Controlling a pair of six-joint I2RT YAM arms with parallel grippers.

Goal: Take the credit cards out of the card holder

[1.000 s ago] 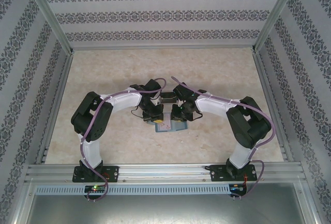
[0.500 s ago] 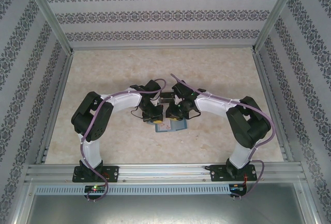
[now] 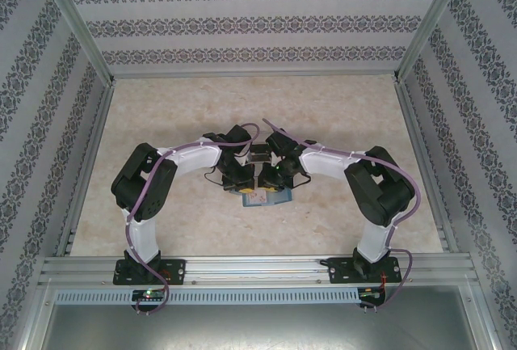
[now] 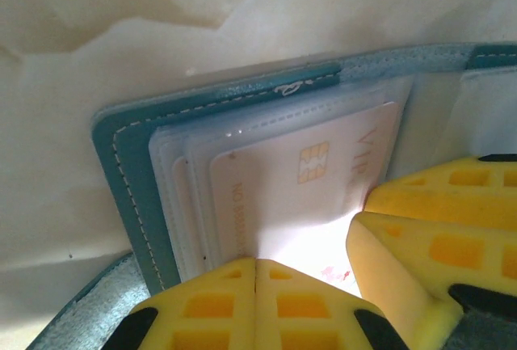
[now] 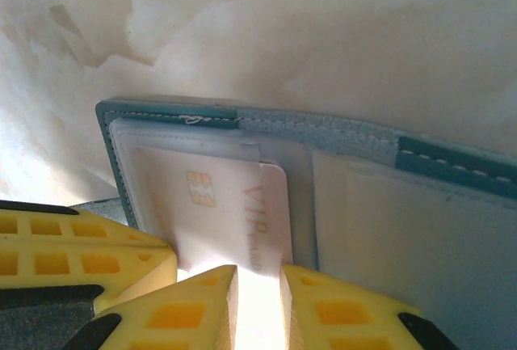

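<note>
Teal holder (image 3: 277,199): lies open at the middle of the table (image 3: 347,115), under both wrists; your task is here.
Left gripper (image 4: 255,285): clenched, tips together at 6 o'clock on the clear sleeves (image 4: 174,196). It is probably pinning the holder so nothing drags when the other side pulls. You cannot tell whether it nips a sleeve.
Right gripper (image 5: 258,285): over the pale card (image 5: 218,204) at its near edge, jaws partly open, placed to draw it toward 6 o'clock.
Card: looks partly out of its pocket, chip (image 5: 200,190) toward 10 o'clock.
Writing: "VIP" in reddish letters; "NO 8888…" along one edge, the rest unreadable.
</note>
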